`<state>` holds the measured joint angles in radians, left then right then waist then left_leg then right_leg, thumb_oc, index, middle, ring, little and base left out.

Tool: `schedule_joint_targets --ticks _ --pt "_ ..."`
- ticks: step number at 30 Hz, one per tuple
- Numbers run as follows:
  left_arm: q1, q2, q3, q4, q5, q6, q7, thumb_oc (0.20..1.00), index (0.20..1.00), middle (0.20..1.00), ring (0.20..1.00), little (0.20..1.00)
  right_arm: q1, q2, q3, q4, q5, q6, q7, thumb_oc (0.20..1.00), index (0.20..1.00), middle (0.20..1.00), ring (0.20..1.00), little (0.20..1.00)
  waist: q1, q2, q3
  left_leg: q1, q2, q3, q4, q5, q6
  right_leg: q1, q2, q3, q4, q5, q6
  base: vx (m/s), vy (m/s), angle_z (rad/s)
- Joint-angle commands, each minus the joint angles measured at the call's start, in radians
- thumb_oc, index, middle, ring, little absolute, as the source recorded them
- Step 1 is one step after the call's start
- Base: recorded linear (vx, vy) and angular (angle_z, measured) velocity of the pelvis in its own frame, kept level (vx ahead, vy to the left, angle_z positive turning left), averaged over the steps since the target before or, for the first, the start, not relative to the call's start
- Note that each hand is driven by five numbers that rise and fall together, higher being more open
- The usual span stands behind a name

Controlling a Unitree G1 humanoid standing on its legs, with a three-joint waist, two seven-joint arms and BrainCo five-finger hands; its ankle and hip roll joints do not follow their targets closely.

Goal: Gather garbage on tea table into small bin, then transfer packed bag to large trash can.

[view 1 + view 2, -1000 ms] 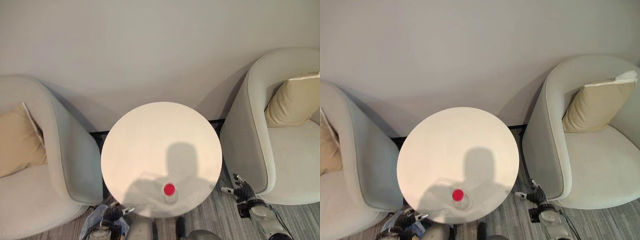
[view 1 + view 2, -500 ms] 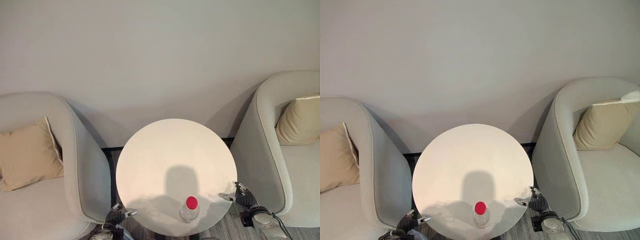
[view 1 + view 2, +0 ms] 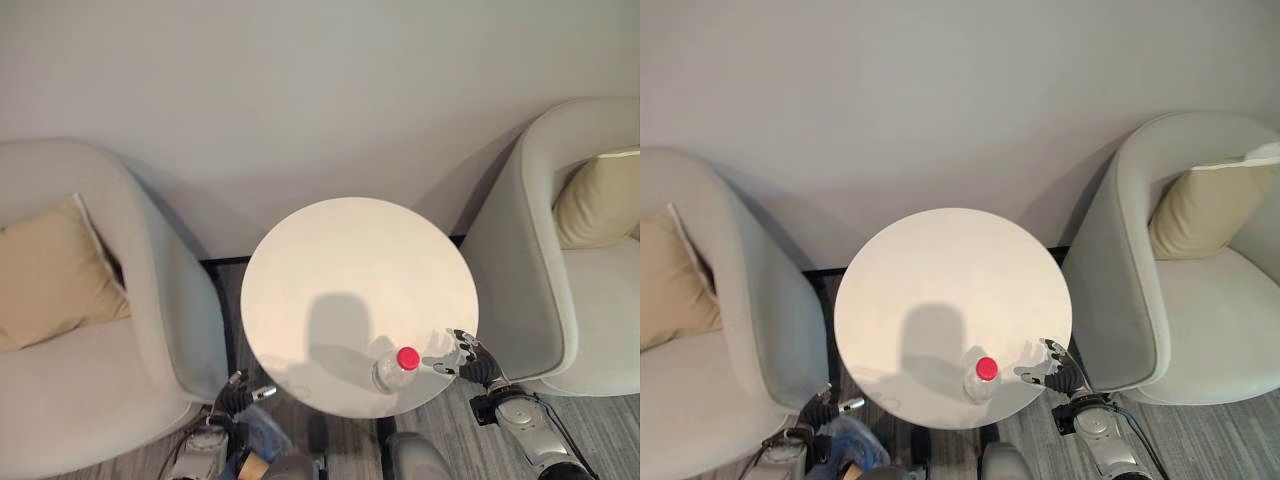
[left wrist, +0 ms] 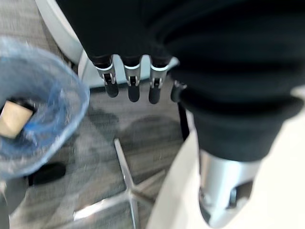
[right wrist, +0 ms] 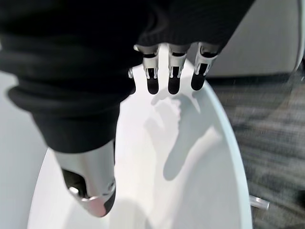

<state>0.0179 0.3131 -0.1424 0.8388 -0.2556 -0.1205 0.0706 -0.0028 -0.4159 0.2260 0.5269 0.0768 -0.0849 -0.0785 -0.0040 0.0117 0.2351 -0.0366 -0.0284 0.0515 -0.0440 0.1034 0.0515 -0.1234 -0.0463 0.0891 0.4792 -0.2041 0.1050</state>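
Standing upright near the front edge of the round white tea table (image 3: 340,260), toward its right side, a clear plastic bottle (image 3: 392,371) with a red cap (image 3: 407,358) casts a shadow across the tabletop. Just beside it, the right hand (image 3: 468,357) hovers over the table's right front edge, its fingers (image 5: 173,71) straight and slightly apart, holding nothing, its shadow falling on the white surface below. Down at the table's left front edge, the left hand (image 3: 238,396) hovers beside the rim above the grey wood-look floor (image 4: 100,143), its fingers (image 4: 132,83) straight, side by side and empty. Near that hand stands a small bin lined with a blue plastic bag (image 4: 33,105), scraps lying inside. Pale armchairs flank the table on both sides, the left one (image 3: 150,300) carrying a tan cushion (image 3: 50,275) and the right one (image 3: 520,260) another (image 3: 600,200), against a plain grey wall (image 3: 300,80).
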Motion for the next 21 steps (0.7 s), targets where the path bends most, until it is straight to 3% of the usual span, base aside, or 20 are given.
schedule_joint_targets --ticks 1,6,11,21 --pt "0.002 0.017 0.002 0.006 -0.008 -0.028 0.013 1.000 1.000 1.000 1.000 1.000 -0.028 -0.012 0.001 -0.082 -0.014 -0.057 -0.017 1.000 1.000 1.000 1.000 1.000 0.029 -0.051 -0.057 -0.064 0.057 -0.066 0.090 -0.088 -0.103 0.161 0.014 -0.044 -0.387 0.066 -0.035 -0.09 -0.289 0.10" --pt "-0.012 0.004 -0.019 -0.022 -0.010 -0.030 0.017 1.000 1.000 1.000 1.000 1.000 -0.036 -0.059 0.002 -0.141 -0.053 -0.057 -0.037 1.000 1.000 1.000 1.000 1.000 0.019 -0.049 -0.025 -0.121 0.091 -0.044 0.115 -0.046 -0.130 0.177 0.027 -0.096 -0.463 0.083 -0.056 -0.17 -0.179 0.63" --pt "-0.016 -0.012 -0.036 -0.014 0.022 -0.028 0.010 1.000 1.000 1.000 1.000 1.000 -0.043 -0.108 0.008 -0.196 -0.147 -0.052 -0.049 1.000 1.000 1.000 1.000 1.000 -0.016 -0.050 -0.038 -0.039 0.101 0.018 0.148 -0.127 -0.124 0.158 -0.002 -0.176 -0.483 0.100 -0.059 -0.15 -0.003 0.63" --pt "0.028 -0.016 -0.038 0.006 0.055 -0.015 -0.004 1.000 1.000 1.000 1.000 1.000 -0.040 -0.108 0.024 -0.218 -0.199 -0.051 -0.040 1.000 1.000 1.000 1.000 1.000 -0.023 -0.033 -0.089 0.068 0.072 0.002 0.002 -0.113 -0.112 0.209 0.003 -0.198 -0.511 0.105 -0.047 0.04 0.064 0.32"
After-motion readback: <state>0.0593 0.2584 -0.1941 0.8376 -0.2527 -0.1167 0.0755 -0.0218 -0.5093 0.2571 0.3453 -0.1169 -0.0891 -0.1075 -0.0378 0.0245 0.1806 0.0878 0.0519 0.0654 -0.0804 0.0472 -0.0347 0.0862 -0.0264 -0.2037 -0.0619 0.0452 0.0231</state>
